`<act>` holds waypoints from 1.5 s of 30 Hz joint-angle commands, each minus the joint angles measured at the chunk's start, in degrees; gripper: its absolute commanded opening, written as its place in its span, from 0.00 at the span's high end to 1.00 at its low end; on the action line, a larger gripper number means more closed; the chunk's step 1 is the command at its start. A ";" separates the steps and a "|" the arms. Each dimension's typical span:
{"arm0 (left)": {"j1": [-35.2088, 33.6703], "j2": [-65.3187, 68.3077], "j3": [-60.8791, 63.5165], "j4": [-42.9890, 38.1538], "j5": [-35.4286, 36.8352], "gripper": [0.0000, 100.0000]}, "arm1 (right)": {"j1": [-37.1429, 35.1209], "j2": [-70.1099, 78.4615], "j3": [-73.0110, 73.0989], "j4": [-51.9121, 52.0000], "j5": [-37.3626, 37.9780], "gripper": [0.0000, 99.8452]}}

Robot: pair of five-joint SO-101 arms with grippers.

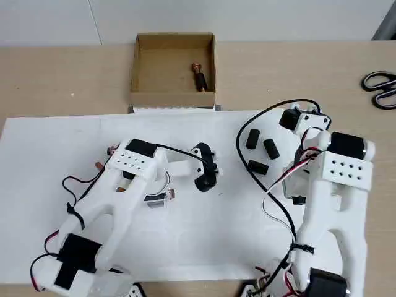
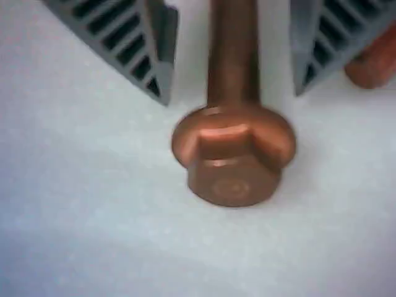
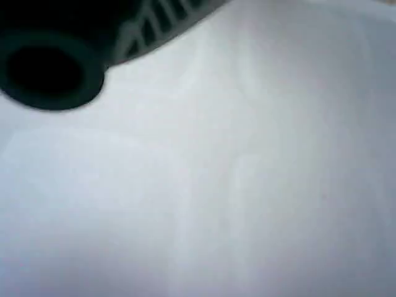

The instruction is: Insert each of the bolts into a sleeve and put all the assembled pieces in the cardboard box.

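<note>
The left claw (image 2: 232, 90) stands open, low over the left half of the white sheet (image 1: 204, 247), its jaws on either side of a copper bolt (image 2: 232, 154) that lies flat, clear of its shank. A second bolt (image 2: 371, 62) lies just beside. The right claw (image 3: 167, 21) holds a black sleeve (image 3: 49, 71) between its jaws. Three loose sleeves (image 1: 271, 148) lie on the sheet's right half. The cardboard box (image 1: 173, 98) at the sheet's far edge holds one assembled piece (image 1: 199, 75)
</note>
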State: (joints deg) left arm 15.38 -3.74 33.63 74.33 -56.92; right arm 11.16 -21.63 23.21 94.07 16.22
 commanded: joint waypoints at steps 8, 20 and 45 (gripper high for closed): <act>0.35 -0.35 5.85 -6.77 -0.26 0.87 | 0.40 -1.54 -0.35 -0.57 0.70 1.00; 0.44 -0.70 5.76 -7.91 -0.18 0.99 | 0.31 -1.54 -0.35 -0.48 0.79 1.00; 0.26 -0.97 -23.78 18.90 0.35 1.00 | 0.22 -1.98 -0.35 -0.13 0.79 1.00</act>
State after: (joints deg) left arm 15.47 -3.74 14.99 89.80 -57.19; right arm 11.16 -21.63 23.21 94.07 16.22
